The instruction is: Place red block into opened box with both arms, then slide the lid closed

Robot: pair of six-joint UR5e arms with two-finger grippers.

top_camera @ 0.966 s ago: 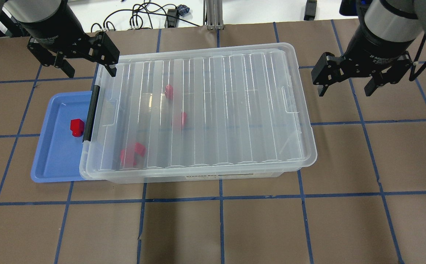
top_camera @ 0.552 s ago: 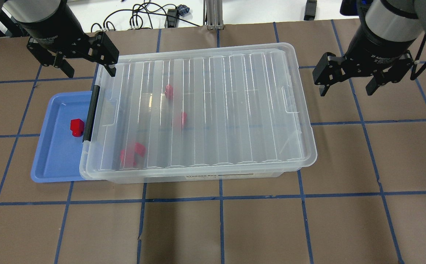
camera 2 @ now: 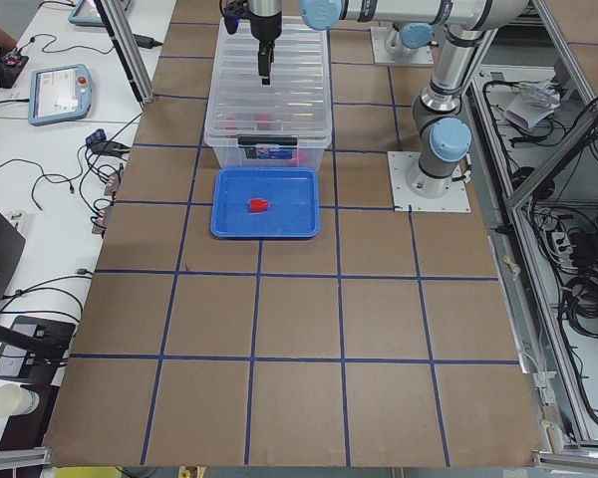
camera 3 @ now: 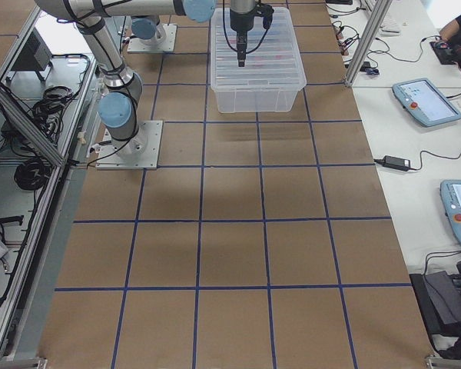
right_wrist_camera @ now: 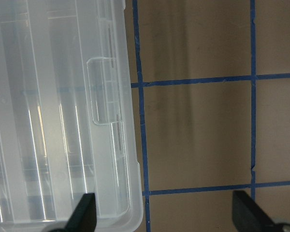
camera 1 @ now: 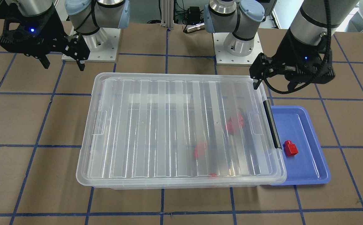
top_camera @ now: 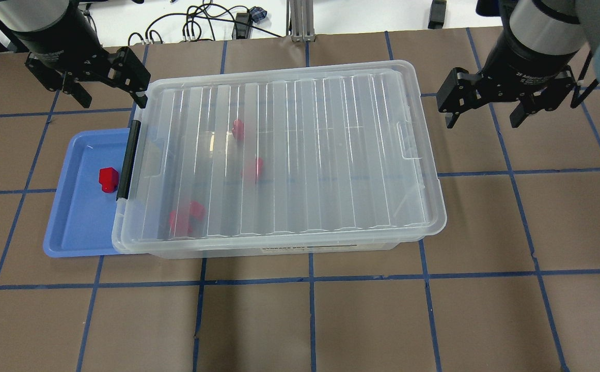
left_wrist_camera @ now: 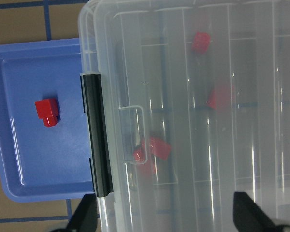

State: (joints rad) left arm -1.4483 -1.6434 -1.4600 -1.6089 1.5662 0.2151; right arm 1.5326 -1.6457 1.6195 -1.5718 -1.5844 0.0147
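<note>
One red block point(top_camera: 108, 179) lies in the blue tray point(top_camera: 80, 227), to the left of the box's black bar point(top_camera: 128, 160). The ribbed lid point(top_camera: 300, 150) lies flat over the clear box point(top_camera: 331, 247) and covers it from end to end. Four more red blocks point(top_camera: 186, 217) show dimly through the lid. My left gripper point(top_camera: 113, 98) hangs open and empty above the box's far left corner. My right gripper point(top_camera: 483, 120) is open and empty over the table, off the box's right end. In the left wrist view the tray's red block point(left_wrist_camera: 47, 111) and the lid point(left_wrist_camera: 222, 58) lie below.
The blue tray point(camera 1: 309, 175) butts against the box's bar end. Brown table paper with blue tape lines point(top_camera: 310, 281) surrounds the box. Cables point(top_camera: 202, 20) lie beyond the table's far edge. Both arm bases point(camera 1: 237, 43) stand behind the box.
The left gripper has shifted a little outward, the right one has barely moved. Lid, box and red blocks have not moved.
</note>
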